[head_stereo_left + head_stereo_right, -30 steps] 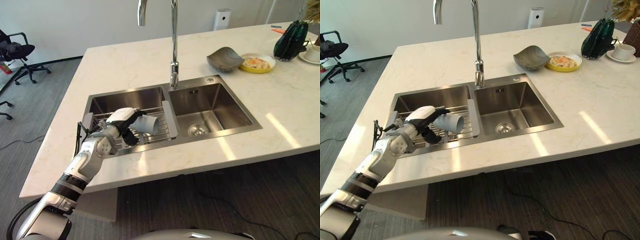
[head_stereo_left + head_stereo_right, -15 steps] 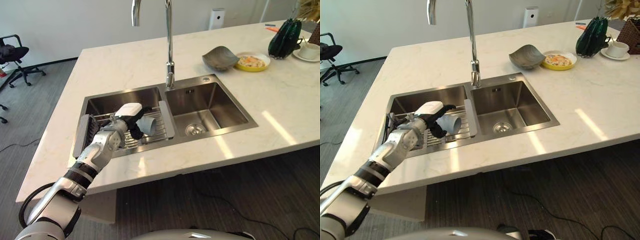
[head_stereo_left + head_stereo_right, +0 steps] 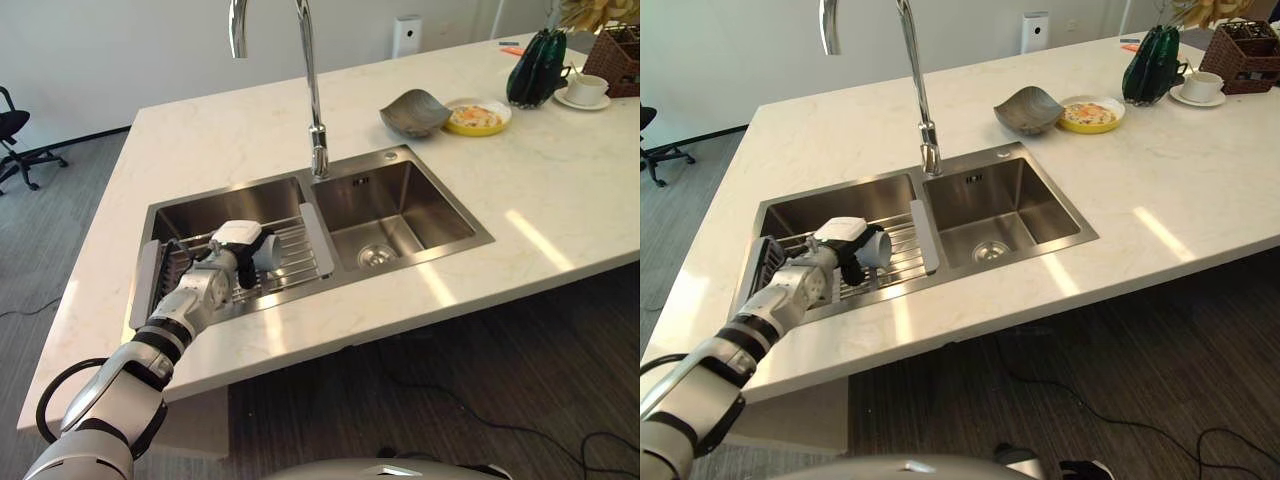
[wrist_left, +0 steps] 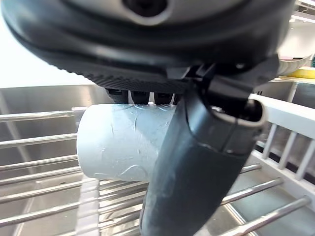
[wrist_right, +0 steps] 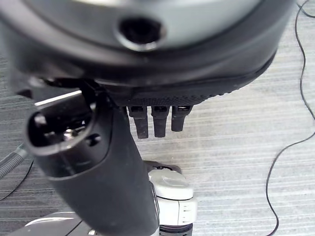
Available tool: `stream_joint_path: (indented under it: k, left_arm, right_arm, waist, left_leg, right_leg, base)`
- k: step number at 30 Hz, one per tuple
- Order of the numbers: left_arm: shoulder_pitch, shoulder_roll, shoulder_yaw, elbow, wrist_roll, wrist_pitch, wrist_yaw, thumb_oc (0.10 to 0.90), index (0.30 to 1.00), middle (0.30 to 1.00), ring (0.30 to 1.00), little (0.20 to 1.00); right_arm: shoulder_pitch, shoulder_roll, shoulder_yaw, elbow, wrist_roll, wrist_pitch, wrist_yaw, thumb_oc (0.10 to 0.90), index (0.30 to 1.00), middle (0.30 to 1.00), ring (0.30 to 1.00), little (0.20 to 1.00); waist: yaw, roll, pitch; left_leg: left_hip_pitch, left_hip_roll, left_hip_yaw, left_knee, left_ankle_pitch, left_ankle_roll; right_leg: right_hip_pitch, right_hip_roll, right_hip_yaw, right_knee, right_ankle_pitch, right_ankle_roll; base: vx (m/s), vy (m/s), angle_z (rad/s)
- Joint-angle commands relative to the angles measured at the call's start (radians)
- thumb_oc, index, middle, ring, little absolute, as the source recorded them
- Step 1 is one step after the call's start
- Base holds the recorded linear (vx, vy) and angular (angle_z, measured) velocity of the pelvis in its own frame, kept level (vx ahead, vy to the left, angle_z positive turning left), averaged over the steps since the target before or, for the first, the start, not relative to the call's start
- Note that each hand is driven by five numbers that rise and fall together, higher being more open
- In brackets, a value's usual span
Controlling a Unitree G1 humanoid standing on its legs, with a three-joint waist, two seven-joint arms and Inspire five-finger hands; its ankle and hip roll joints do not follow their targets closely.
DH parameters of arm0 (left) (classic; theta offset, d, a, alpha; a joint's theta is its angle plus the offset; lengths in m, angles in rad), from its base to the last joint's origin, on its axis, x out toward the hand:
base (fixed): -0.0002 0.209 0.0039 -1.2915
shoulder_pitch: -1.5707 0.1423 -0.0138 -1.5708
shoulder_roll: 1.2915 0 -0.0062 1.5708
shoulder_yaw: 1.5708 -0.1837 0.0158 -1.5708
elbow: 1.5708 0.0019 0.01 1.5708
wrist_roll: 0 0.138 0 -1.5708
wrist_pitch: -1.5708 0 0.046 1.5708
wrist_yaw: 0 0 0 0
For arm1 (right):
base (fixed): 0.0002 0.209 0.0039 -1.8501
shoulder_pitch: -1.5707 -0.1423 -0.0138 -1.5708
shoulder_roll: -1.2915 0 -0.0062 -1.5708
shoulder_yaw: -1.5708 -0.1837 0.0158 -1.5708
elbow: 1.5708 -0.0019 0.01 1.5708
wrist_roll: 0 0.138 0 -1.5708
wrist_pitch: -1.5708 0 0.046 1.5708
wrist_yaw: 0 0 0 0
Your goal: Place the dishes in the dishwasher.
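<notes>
On the rack (image 3: 290,262) in the sink's left basin, the left hand (image 3: 235,262) is open around the cup (image 4: 123,141), which lies on its side with its mouth toward three o'clock.

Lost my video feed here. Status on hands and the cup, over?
Left hand open around the pale cup over the wire rack in the left sink basin. Right hand hanging open above the floor, holding nothing. Nothing blocking the cup.
</notes>
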Motion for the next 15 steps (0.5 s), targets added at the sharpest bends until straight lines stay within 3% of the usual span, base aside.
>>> stream_joint_path:
  k: [1, 7, 8, 9, 15]
  left_arm:
    - [-0.154, 0.077, 0.044, 0.084, -0.013, 0.024, 0.044, 0.800, 0.900, 0.900, 0.900, 0.900]
    - [-0.160, 0.094, 0.044, 0.163, -0.047, 0.021, 0.065, 0.800, 0.900, 0.900, 0.900, 0.900]
    - [-0.162, 0.097, 0.032, 0.187, -0.049, 0.017, 0.059, 0.637, 0.655, 0.655, 0.655, 0.655]
    - [-0.162, 0.100, 0.023, 0.193, -0.044, 0.015, 0.053, 0.406, 0.309, 0.309, 0.309, 0.309]
    - [-0.143, 0.115, 0.014, 0.185, -0.046, -0.005, 0.076, 0.400, 0.300, 0.300, 0.300, 0.300]
  right_arm:
    - [-0.042, 0.003, 0.038, 0.027, -0.020, -0.027, 0.002, 0.800, 0.900, 0.900, 0.900, 0.900]
    - [-0.048, 0.002, 0.047, 0.030, -0.021, -0.028, -0.002, 0.800, 0.900, 0.900, 0.900, 0.900]
    - [-0.053, -0.001, 0.051, 0.030, -0.021, -0.028, -0.004, 0.800, 0.900, 0.900, 0.900, 0.900]
    - [-0.055, -0.003, 0.051, 0.029, -0.020, -0.028, -0.004, 0.800, 0.900, 0.900, 0.900, 0.900]
    - [-0.060, -0.001, 0.060, 0.021, -0.024, -0.035, -0.008, 0.800, 0.900, 0.900, 0.900, 0.900]
  waist:
    - [0.006, -0.038, 0.003]
    - [0.006, -0.039, 0.001]
    - [0.007, -0.038, 0.000]
    - [0.007, -0.039, -0.001]
    - [0.013, -0.043, 0.000]
  left_leg:
    - [0.074, -0.017, 0.039, 0.011, -0.088, -0.041]
    - [0.073, -0.017, 0.038, 0.011, -0.086, -0.042]
    - [0.073, -0.017, 0.038, 0.011, -0.085, -0.043]
    - [0.073, -0.017, 0.039, 0.011, -0.085, -0.043]
    - [0.072, -0.017, 0.037, 0.011, -0.083, -0.044]
  right_leg:
    - [0.014, -0.061, -0.023, 0.021, -0.050, 0.117]
    - [0.013, -0.059, -0.023, 0.021, -0.049, 0.116]
    - [0.013, -0.059, -0.022, 0.021, -0.049, 0.116]
    - [0.014, -0.058, -0.023, 0.021, -0.050, 0.116]
    - [0.015, -0.057, -0.025, 0.021, -0.049, 0.116]
  base:
    - [0.00, 0.000, 0.00]
    - [0.00, 0.000, 0.00]
    - [0.00, 0.000, 0.00]
    - [0.00, 0.000, 0.00]
    - [0.00, 0.000, 0.00]
